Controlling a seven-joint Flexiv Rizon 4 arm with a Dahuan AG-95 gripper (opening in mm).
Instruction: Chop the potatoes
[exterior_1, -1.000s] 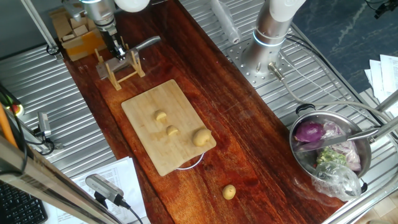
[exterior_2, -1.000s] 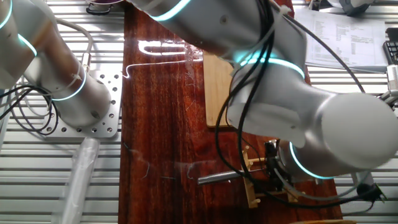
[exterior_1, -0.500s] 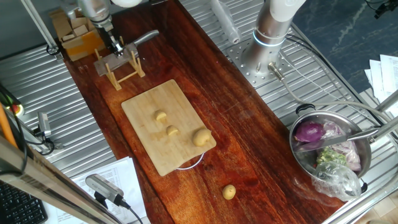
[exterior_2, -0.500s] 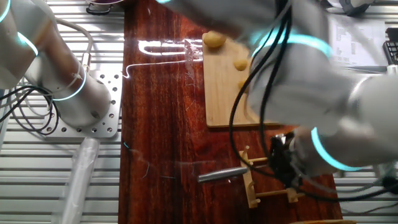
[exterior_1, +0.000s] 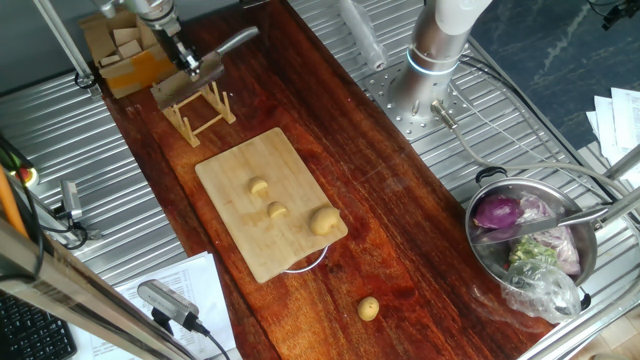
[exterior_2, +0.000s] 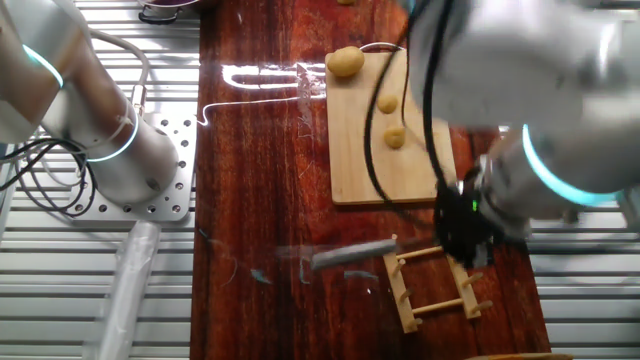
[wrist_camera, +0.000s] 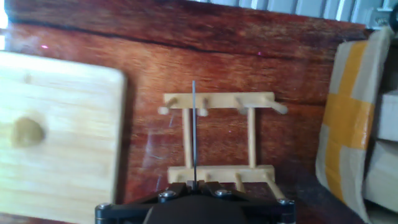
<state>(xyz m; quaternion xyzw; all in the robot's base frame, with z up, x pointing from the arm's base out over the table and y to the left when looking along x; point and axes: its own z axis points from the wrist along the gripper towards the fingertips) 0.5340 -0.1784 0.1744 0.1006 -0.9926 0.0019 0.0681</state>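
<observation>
Three pale potatoes (exterior_1: 259, 187) (exterior_1: 277, 210) (exterior_1: 323, 220) lie on the wooden cutting board (exterior_1: 240, 155); a fourth potato (exterior_1: 368, 308) lies on the table near the front. They also show in the other fixed view (exterior_2: 346, 62), and one shows at the left of the hand view (wrist_camera: 28, 132). My gripper (exterior_1: 185, 62) is shut on a knife (exterior_1: 235, 42) with a silver handle, held above the small wooden rack (exterior_1: 200, 110). In the hand view the gripper (wrist_camera: 194, 183) holds the blade (wrist_camera: 193, 130) edge-on over the rack (wrist_camera: 217, 134).
A cardboard box (exterior_1: 125, 55) stands just behind the rack, at the right in the hand view (wrist_camera: 354, 112). A steel pot (exterior_1: 480, 250) with a purple onion (exterior_1: 497, 212) and scraps sits at the right. The arm's base (exterior_1: 430, 70) is at the back.
My gripper has risen and moved back-left with the knife, lifting it off the wooden rack. The potatoes and board have not moved.
</observation>
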